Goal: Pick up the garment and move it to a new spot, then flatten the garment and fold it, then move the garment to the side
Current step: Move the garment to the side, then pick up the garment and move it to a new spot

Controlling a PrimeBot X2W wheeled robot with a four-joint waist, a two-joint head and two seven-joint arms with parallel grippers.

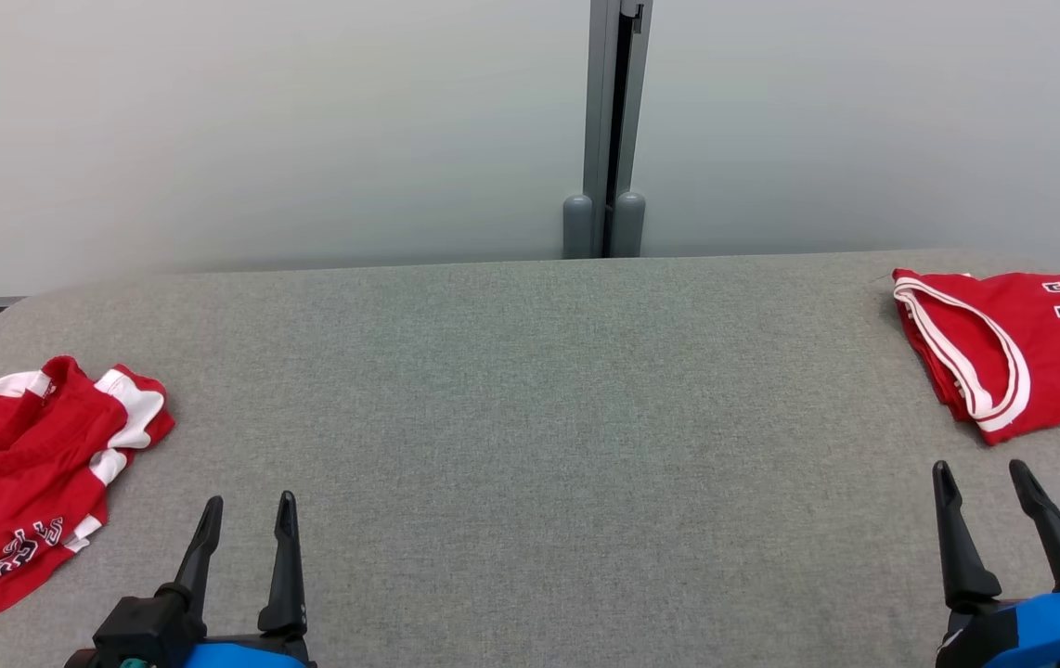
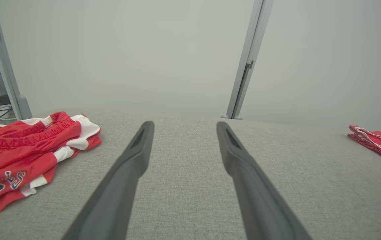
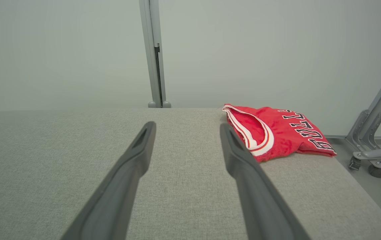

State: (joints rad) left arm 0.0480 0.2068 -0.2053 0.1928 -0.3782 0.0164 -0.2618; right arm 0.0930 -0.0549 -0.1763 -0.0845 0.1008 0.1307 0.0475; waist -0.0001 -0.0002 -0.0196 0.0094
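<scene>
A crumpled red and white garment, shorts with dark lettering [image 1: 29, 468] [image 2: 20, 150], lies at the table's left edge. A folded red jersey with white trim and dark letters [image 1: 1017, 348] [image 3: 277, 131] [image 2: 380, 143] rests at the far right. My left gripper [image 1: 247, 515] [image 2: 183, 128] is open above the near left of the table, just right of the shorts, holding nothing. Near the right front, my right gripper [image 1: 980, 478] [image 3: 187, 130] is also open and empty, in front of the jersey.
The grey fabric table [image 1: 530, 390] spans the view, backed by a pale wall with a grey post [image 1: 609, 130]. A wheeled metal frame [image 3: 377, 146] stands on the floor beyond the table's right edge.
</scene>
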